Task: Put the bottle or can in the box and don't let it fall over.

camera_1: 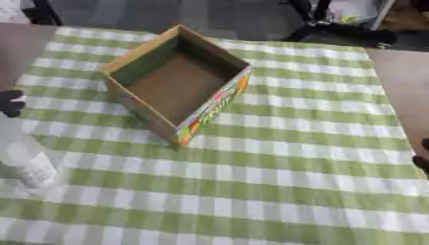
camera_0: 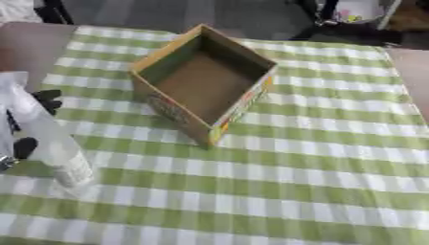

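Counter (camera_0: 335, 143) fills most of the frame, covered in a green-and-white check cloth (camera_0: 276, 191); bare brown surface shows at the upper left and right edges.

Cardboard box (camera_0: 205, 81) sits upper centre, open side up, empty, turned corner-on to the camera. Brown inside, colourful print on the outer wall facing lower right. Print is too blurred to read, no brand legible.

Bottle (camera_0: 67, 160) is at the left edge, mid-to-lower frame, upright on the cloth, well apart from the box and down-left of it. Clear or whitish body with a pale label band near the bottom; no writing readable on it. Something white (camera_0: 16, 95) runs up from it toward the upper left, can't tell what it is.

Left hand (camera_0: 46, 99) is at the left edge, right at the bottle: dark fingers show just above it and another dark part just left of it. Looks open around the bottle's upper part, though the hand itself is mostly hidden.

Right hand (camera_1: 422, 160): only a dark sliver at the right edge, mid-lower frame. Can't tell its state.
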`<state>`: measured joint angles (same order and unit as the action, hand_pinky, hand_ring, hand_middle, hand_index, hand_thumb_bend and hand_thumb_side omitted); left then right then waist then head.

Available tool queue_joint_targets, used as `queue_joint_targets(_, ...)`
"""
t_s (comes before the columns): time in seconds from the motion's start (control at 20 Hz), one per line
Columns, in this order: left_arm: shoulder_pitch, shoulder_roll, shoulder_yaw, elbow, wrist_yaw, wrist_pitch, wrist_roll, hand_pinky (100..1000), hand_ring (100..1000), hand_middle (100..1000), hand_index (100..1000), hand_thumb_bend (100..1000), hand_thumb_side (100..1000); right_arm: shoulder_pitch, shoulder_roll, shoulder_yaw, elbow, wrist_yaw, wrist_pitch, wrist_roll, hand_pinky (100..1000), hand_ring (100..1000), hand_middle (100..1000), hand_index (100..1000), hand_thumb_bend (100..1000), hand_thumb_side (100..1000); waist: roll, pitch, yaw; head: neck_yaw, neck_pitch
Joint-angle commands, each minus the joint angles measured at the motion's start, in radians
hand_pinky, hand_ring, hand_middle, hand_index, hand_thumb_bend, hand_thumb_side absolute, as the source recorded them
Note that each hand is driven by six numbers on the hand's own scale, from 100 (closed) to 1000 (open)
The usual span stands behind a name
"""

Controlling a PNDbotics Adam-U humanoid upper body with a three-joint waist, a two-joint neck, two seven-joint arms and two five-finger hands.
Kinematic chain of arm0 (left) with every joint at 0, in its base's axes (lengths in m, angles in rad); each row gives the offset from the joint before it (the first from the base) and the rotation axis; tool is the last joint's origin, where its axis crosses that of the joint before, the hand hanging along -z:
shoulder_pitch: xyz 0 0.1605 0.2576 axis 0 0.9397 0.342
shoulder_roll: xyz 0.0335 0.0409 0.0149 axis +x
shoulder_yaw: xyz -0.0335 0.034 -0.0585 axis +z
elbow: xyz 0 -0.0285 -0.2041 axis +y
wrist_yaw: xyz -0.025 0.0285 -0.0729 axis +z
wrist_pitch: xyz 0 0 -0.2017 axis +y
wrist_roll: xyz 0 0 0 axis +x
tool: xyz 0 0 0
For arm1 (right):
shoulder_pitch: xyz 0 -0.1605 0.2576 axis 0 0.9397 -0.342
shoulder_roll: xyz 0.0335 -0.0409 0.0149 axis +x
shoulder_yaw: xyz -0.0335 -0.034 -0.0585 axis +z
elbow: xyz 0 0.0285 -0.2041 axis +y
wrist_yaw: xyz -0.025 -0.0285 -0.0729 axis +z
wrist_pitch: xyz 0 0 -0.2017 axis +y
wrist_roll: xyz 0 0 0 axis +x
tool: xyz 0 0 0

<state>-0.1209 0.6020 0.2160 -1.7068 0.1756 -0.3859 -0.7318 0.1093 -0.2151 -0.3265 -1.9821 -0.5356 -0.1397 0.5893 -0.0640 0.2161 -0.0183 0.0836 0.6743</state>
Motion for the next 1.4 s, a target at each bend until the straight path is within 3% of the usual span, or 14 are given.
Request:
queue_joint_targets(0.05,-0.019,0.041,-0.01,-0.002,-0.019,-0.194,-0.175,1000,1000,1000,1000,240,625,-0.005,-0.013,-0.002,-0.018,0.003,0.002,0.002,949,1000,1000,1000,100,586,0.003,-0.008,-0.002,0.006,-0.014)
queue_joint_targets(1.4,-0.052,0.04,-0.058,0.05,-0.115,-0.236,-0.175,1000,1000,983,1000,244,613,-0.013,-0.005,-0.004,-0.018,0.007,0.017,0.006,951,1000,1000,1000,100,591,0.003,-0.001,-0.006,0.018,-0.021)
